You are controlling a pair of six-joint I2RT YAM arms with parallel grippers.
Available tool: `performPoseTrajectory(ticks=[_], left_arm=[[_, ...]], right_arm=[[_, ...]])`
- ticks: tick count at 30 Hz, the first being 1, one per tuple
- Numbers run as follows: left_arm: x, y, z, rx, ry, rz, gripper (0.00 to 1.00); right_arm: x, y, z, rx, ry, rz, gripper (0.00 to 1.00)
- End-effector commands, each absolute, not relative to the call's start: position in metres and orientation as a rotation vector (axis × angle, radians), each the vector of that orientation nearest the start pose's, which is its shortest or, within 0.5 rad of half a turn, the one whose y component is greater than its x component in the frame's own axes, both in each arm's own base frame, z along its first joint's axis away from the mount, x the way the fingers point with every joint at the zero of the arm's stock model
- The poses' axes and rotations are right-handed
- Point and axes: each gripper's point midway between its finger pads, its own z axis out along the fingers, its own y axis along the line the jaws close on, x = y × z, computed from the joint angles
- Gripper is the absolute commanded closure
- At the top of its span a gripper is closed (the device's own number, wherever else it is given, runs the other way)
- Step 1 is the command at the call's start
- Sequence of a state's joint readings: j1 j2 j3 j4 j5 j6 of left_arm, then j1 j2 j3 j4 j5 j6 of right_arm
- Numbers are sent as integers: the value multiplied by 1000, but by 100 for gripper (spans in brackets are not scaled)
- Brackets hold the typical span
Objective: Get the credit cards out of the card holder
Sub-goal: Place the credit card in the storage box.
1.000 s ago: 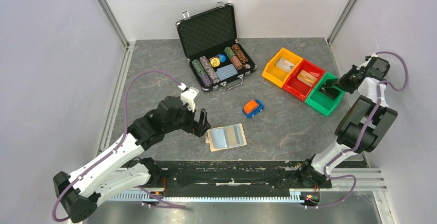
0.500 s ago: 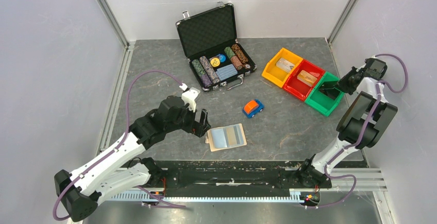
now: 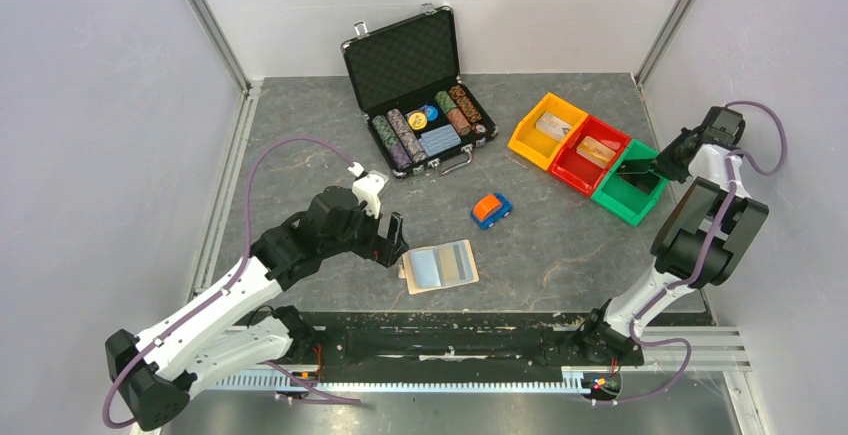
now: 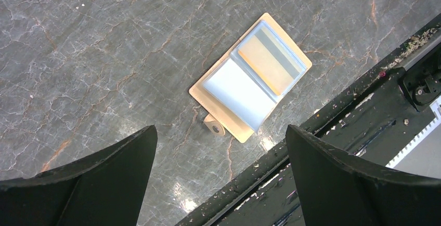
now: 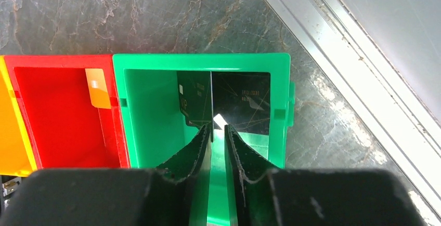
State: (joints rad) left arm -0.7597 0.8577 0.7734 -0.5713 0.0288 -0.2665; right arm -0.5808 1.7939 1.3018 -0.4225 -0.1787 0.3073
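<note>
The card holder [image 3: 440, 267] [image 4: 249, 83] lies open and flat near the table's front edge, its snap tab [image 4: 214, 127] pointing toward my left gripper. A credit card [image 4: 270, 60] with tan and grey bands shows in one half. The other half is pale blue [image 4: 236, 93]; whether that is a card or the bare face, I cannot tell. My left gripper [image 3: 393, 240] [image 4: 219, 132] hangs wide open just left of the holder, touching nothing. My right gripper [image 3: 645, 167] [image 5: 218, 127] points into the green bin [image 3: 628, 195] [image 5: 200, 58] with a narrow gap between its jaws and a dark card [image 5: 195, 96] just past its tips.
A red bin [image 3: 590, 155] [image 5: 62, 60] and a yellow bin [image 3: 547, 130] adjoin the green one, each with a piece inside. An open black chip case [image 3: 420, 85] stands at the back. A small orange and blue toy car [image 3: 490, 210] sits mid-table. The black base rail [image 4: 338, 132] runs close beside the holder.
My right gripper's jaws have parted a little over the green bin, and its wrist has edged slightly. The left arm and the card holder have not moved.
</note>
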Motion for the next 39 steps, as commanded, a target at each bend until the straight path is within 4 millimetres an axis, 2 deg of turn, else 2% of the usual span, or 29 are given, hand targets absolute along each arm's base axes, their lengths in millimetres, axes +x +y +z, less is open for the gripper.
performPoseTrajectory(ticks=[1,6,9,13,19,23,26,34,39], left_arm=[[190,-197,181,649,2145,-552,0],[189,-195,184,641,2134,-555,0],[189,-195,185,638,2130,-555,0],[188,-194,185,637,2127,-558,0],[188,-194,186,636,2124,-559,0],[189,-194,186,635,2125,-553,0],[189,-194,184,638,2129,-549,0],[190,-195,185,640,2129,-549,0],[190,-193,184,636,2131,-542,0]], right_arm=[[398,-213,134,966,2195,1,82],[402,-199,153,905,2204,-77,83],[407,-188,151,875,2220,-65,83],[413,-178,138,845,2248,-46,83],[415,-169,105,828,2304,-53,83],[404,-184,86,860,2338,-190,83],[397,-193,81,865,2344,-267,85],[390,-204,82,867,2340,-373,85],[399,-196,91,833,2330,-330,85]])
